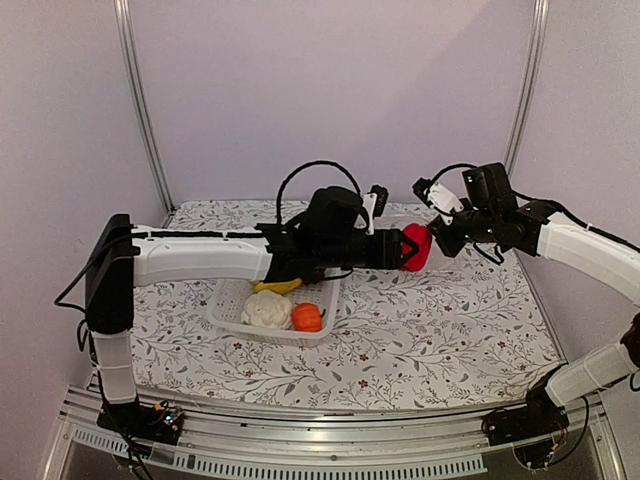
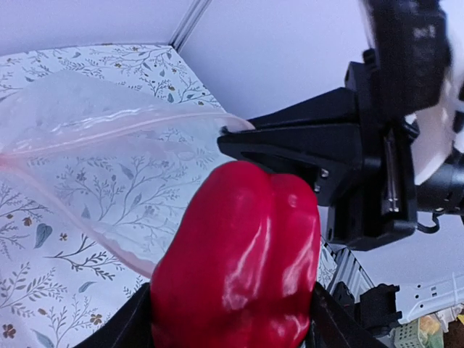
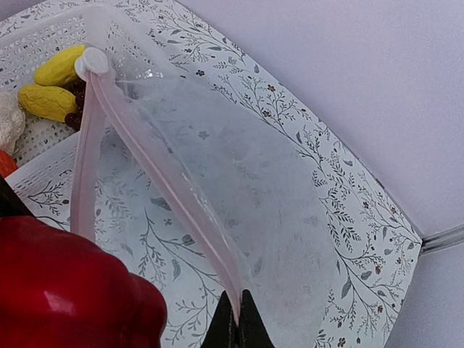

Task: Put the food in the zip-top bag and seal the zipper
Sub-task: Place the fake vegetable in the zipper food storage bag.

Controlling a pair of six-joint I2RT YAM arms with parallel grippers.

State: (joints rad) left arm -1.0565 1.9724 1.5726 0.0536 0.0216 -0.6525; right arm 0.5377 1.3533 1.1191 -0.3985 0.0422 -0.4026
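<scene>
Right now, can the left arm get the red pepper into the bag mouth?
Probably yes. The right fingers pinch one lip of the zipper, holding the bag mouth open toward the red pepper in the left fingers, with nothing between. The gap looks narrow for the pepper, so it may snag.

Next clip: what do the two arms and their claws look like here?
Both arms match: the left arm and right arm have smooth white link shells with black joints and black wrist housings. The left claw and right claw are black; the right one's fingers are angular and taper to a tip. Thin black cables loop loose above the wrists. No markings are legible.
</scene>
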